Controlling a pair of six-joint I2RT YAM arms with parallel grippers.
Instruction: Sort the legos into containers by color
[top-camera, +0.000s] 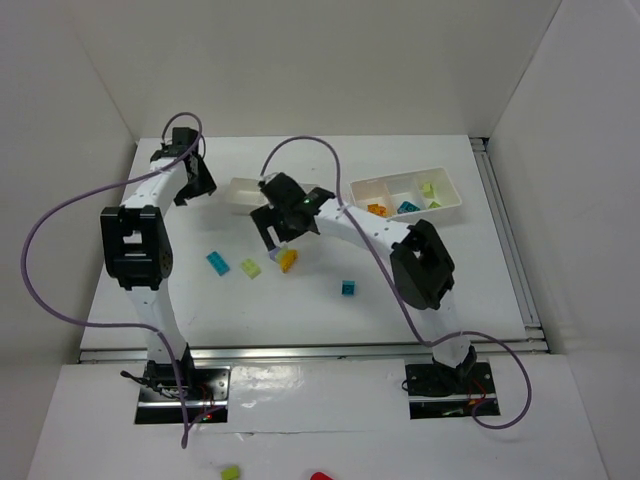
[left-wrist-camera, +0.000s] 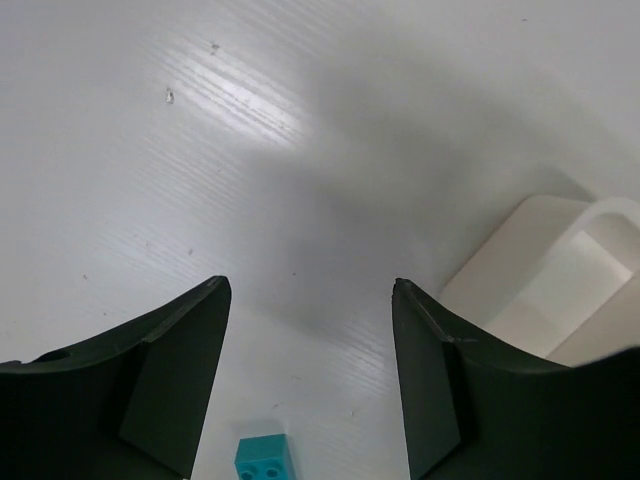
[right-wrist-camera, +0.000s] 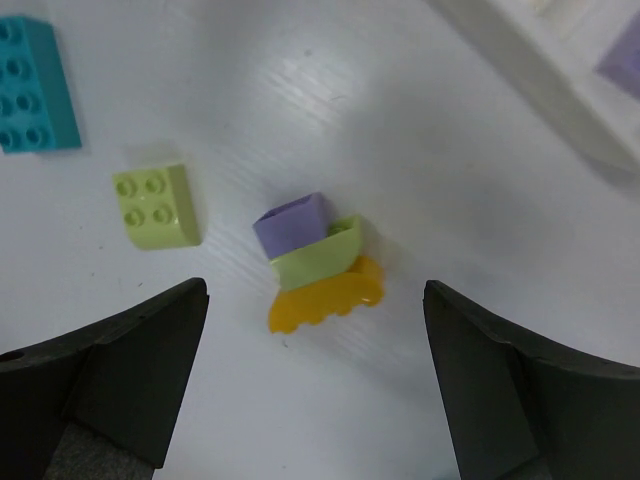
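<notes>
Both of my claws are open and hold nothing. My right claw hangs with its jaws spread wide near the middle of the counter, right above a clump of three touching bricks. In the clump, a purple brick sits at 12 o'clock, a lime brick leans against it, and an orange brick lies at 6 o'clock. None of them touches my fingers.

Seen from that wrist, a loose lime brick lies apart at 9 o'clock of the clump. A long teal brick sits farther out at 10 o'clock. The wall of the left tray crosses the 1 o'clock corner, with something purple inside it.

My left claw is at about 10 o'clock on the counter. Its jaws stand moderately apart over bare surface. A cut-off teal brick shows at 6 o'clock, at the edge of that wrist view. A corner of the left tray sits at 4 o'clock.

From above, the right tray lies at 2 o'clock. It holds an orange piece in its left compartment, a teal one in the middle and a lime one on the right. A small teal brick lies alone at 5 o'clock of the clump.
</notes>
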